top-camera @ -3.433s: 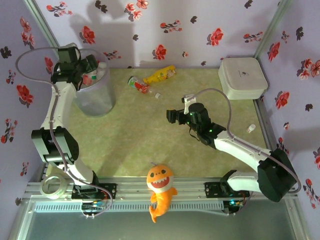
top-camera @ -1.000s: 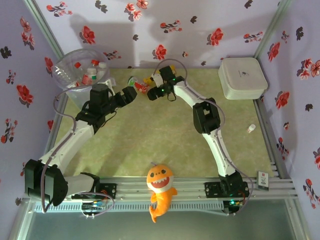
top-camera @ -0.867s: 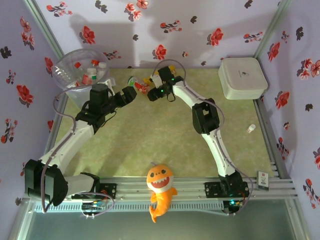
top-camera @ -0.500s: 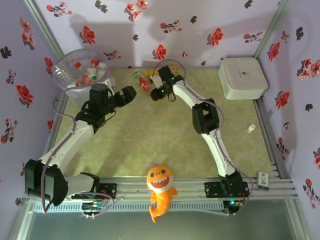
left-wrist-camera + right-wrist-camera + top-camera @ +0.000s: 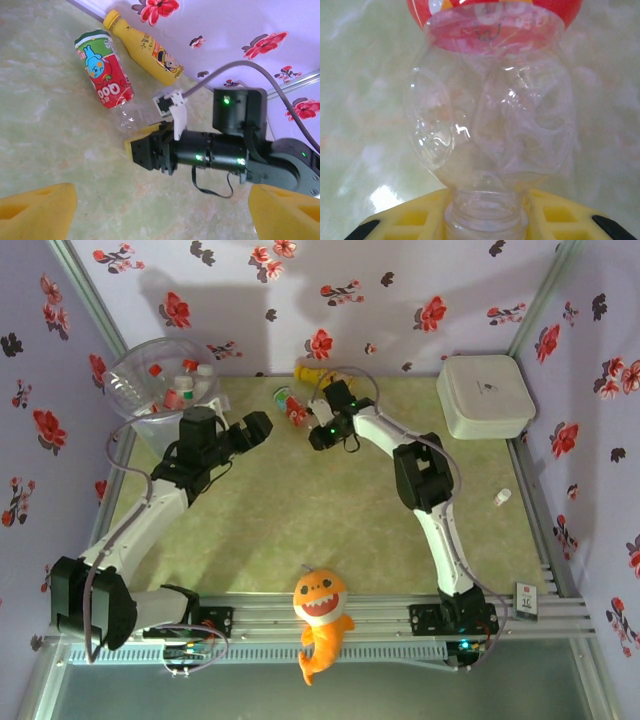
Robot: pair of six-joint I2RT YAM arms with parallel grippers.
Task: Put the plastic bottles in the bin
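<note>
A clear plastic bottle (image 5: 291, 405) with a red label (image 5: 102, 70) lies on the green mat near the back wall. My right gripper (image 5: 309, 424) is shut on its neck; up close, the crumpled clear body (image 5: 490, 115) rises from between the yellow pads (image 5: 405, 220). A yellow bottle (image 5: 308, 371) lies against the wall just behind it (image 5: 145, 47). The bin (image 5: 128, 400), a round translucent bucket at the back left, holds several bottles. My left gripper (image 5: 256, 427) hovers open left of the held bottle, its yellow fingertips (image 5: 35, 210) wide apart, looking at the right gripper (image 5: 142, 150).
A white square lidded box (image 5: 485, 395) sits at the back right. An orange plush fish (image 5: 320, 615) lies on the front rail. A small white object (image 5: 502, 497) rests by the right edge. Flowered walls close in the back and sides.
My right gripper has shut on the red-labelled bottle's neck and swung it a little to the right. The yellow bottle has shifted back to the wall. The left arm has swung from over the bin out over the mat.
</note>
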